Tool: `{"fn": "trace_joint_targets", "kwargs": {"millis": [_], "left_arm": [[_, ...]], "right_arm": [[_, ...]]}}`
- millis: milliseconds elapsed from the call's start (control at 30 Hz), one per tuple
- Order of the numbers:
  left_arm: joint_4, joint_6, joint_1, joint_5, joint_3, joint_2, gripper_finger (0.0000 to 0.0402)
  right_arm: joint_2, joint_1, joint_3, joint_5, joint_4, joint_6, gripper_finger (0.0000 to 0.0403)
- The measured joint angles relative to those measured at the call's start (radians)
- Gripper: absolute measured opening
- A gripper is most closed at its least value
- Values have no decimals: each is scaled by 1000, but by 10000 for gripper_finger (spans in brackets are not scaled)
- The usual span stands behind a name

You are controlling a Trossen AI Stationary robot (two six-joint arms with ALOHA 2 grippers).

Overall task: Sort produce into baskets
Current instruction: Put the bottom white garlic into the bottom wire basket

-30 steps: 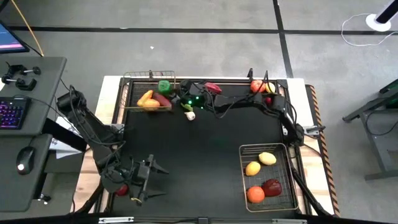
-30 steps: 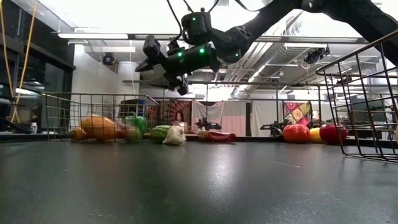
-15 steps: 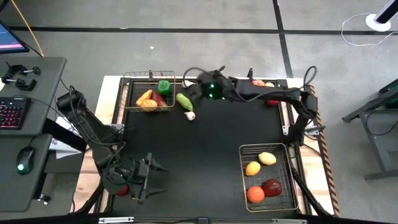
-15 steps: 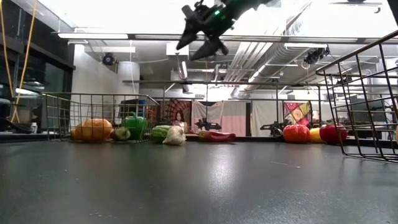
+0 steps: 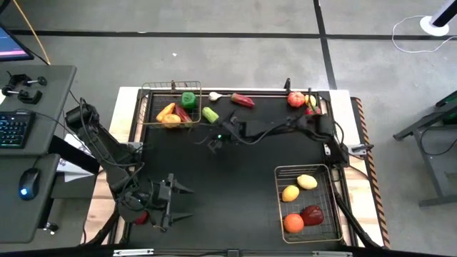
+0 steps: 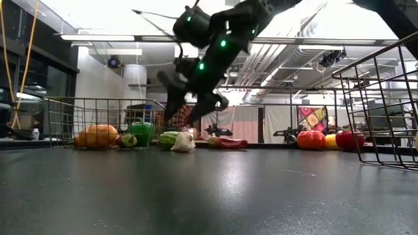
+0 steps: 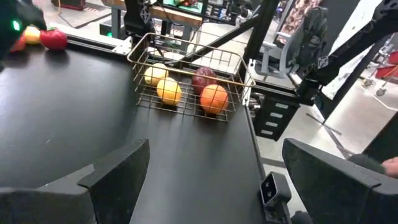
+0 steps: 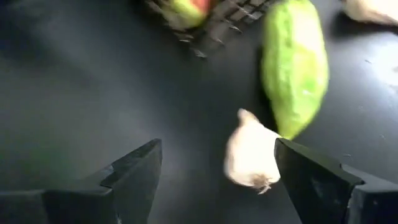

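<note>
left gripper: open, low at near-left corner | right gripper: open, extended mid-table

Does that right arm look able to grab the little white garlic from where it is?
Probably yes: the right end effector is open just short of the garlic, nothing between them; only the cucumber lies close beside it.

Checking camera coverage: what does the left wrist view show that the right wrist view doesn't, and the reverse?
Only left wrist: a metal wire-mesh basket holding two yellow lemons, a round orange and a dark-red piece, plus a red apple beyond. Only right wrist: a white garlic bulb beside a green cucumber. Both: the black tabletop, with the left end effector or right end effector open and empty.
</note>
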Motion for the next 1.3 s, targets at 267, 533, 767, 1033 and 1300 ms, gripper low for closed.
{"fn": "trace_joint_targets", "kwargs": {"millis": [267,533,767,1033,1300], "left_arm": [[-1,5,0,0,0,0,358],[0,10,0,0,0,0,358],[0,10,0,0,0,0,358],[-2,10,-2,47,0,0,358],[-8,10,-2,42,0,0,358]], "right_arm": [[59,-1,0,153,5,25,303],[100,-10,0,142,27,50,303],[114,-25,0,109,35,50,266],[65,3,0,125,33,-32,98],[-38,49,2,181,258,-158,99]]}}
